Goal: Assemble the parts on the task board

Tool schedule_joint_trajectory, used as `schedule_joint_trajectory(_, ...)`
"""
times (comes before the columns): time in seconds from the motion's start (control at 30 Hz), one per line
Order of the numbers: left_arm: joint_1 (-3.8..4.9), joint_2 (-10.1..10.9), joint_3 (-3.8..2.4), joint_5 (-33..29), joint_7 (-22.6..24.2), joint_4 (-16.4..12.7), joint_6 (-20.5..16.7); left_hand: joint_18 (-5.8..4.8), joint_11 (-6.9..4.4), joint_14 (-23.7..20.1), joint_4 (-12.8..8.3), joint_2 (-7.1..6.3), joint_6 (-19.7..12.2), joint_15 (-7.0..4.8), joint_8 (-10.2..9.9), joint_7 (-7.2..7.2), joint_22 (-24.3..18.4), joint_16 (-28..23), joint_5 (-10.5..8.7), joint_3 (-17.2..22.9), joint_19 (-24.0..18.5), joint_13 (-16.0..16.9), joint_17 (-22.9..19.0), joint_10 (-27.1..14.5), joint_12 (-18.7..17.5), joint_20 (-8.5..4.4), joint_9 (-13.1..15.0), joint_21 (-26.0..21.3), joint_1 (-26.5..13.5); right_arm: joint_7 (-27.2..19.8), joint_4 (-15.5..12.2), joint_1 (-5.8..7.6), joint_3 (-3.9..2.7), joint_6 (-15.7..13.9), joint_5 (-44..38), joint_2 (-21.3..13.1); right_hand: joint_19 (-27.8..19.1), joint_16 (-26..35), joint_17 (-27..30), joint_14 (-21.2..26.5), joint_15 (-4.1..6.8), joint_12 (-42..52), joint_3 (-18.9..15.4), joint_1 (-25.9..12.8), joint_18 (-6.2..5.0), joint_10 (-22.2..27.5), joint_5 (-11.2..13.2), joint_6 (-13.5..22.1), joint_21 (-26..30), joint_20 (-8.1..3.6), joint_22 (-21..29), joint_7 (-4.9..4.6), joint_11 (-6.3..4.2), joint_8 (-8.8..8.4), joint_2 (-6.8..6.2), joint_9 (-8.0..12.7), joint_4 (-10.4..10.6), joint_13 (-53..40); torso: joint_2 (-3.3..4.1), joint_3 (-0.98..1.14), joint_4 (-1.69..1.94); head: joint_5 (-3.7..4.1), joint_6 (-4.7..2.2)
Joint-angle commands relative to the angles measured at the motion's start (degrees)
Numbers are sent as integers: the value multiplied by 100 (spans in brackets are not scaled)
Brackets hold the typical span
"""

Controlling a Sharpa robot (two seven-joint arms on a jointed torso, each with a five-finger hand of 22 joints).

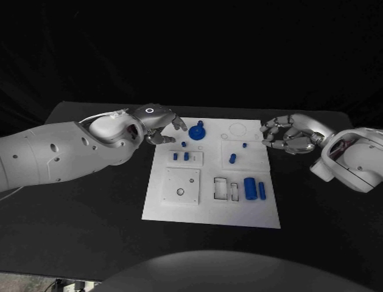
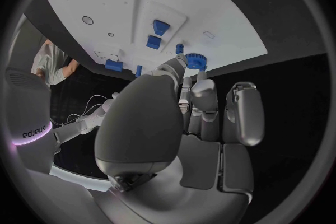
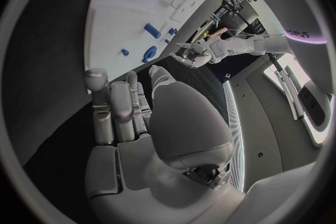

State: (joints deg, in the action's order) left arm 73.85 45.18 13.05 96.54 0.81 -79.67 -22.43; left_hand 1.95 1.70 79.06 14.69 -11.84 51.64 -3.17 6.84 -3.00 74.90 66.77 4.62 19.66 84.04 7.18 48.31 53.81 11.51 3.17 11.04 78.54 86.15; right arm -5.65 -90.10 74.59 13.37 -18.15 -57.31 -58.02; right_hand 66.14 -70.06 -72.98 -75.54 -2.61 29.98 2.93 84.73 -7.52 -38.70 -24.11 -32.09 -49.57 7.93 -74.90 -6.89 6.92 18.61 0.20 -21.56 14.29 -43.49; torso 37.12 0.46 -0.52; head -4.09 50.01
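We're looking at a robotics lab or test cell, staged for a bench trial. A black counter sits against pitch-black backdrop, and a white task board lies square in its middle, its near edge close to the counter's front edge. Two white robot arms reach in from either side. The right wrist view catches pale machine panels and cabling near the counter — equipment, not furniture.
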Motion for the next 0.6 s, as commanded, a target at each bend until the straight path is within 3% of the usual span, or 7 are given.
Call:
schedule_joint_trajectory(0.03,37,190,-4,-9,125,-184,-454,59,-56,5,107,-77,-21,-7,-51,-89,1174,8,-63,-6,69,6,-7,-65,51,10,-40,-25,-28,-108,-84,156,-5,-232,-322,3,17,-21,28,23,-34,-260,74,162,-26,189,-64,31,-12,61,-150,53,73,-36,-50,98,-77,255,-9,-8,5,58,-1)
schedule_joint_trajectory(0.13,55,424,-1,-25,-51,-363,-520,69,-8,-65,160,-105,-224,0,-194,-59,1161,-56,-62,-16,43,-6,-102,-304,44,9,-117,-80,-33,73,-169,384,-6,-114,-709,36,139,-85,23,-3,10,-371,156,274,-20,262,-251,-77,-194,57,-245,86,81,-14,-119,184,-165,446,-12,-8,13,94,-1)
schedule_joint_trajectory(0.2,61,548,1,-50,-106,-444,-625,71,9,-85,163,-99,-263,9,-230,-57,1157,-59,-52,-7,34,-7,-106,-443,56,13,-143,-97,-5,210,-211,514,-8,-4,-1023,84,219,-126,22,-31,42,-406,237,342,-7,222,-388,-236,-310,35,-307,94,65,43,-166,218,-223,561,-10,3,11,117,-1)
schedule_joint_trajectory(0.3,66,720,3,-210,-119,-544,-912,68,20,-80,163,-88,-273,14,-249,-62,1162,-35,-35,9,39,-6,-75,-555,81,18,-160,-84,38,422,-208,662,-9,173,-1688,242,300,-131,71,-40,97,-507,521,467,12,152,-156,-413,-415,-17,-386,156,28,54,-278,295,-334,796,-15,-5,12,154,-1)
schedule_joint_trajectory(0.4,70,820,4,-608,48,-587,-1289,64,42,-73,177,-77,-227,23,-239,-24,1167,-10,-10,14,47,-8,-43,-680,113,23,-165,-69,52,609,-113,719,-9,419,-2372,462,297,-73,159,5,140,-583,788,490,8,114,-111,-647,-406,-56,-423,229,-20,66,-417,314,-410,971,-17,-10,24,195,-1)
schedule_joint_trajectory(0.5,71,860,5,-1089,309,-591,-1633,60,64,-65,200,-38,-138,37,-210,53,1172,12,41,6,56,-2,-20,-765,179,32,-164,-51,-11,791,-8,716,-9,697,-2929,657,250,3,261,63,149,-607,904,358,-7,103,118,-773,-312,-85,-422,252,-52,55,-534,312,-408,1076,-15,-6,31,205,-1)
schedule_joint_trajectory(0.6,73,859,8,-1766,701,-588,-2084,45,65,188,197,59,234,25,-67,309,1196,291,268,96,118,83,391,-402,536,19,-129,46,-102,1030,161,648,-8,1041,-3631,912,203,69,358,112,160,-587,879,75,-21,131,328,-918,-178,-108,-398,249,-117,63,-670,279,-347,1136,-12,-7,15,200,-1)
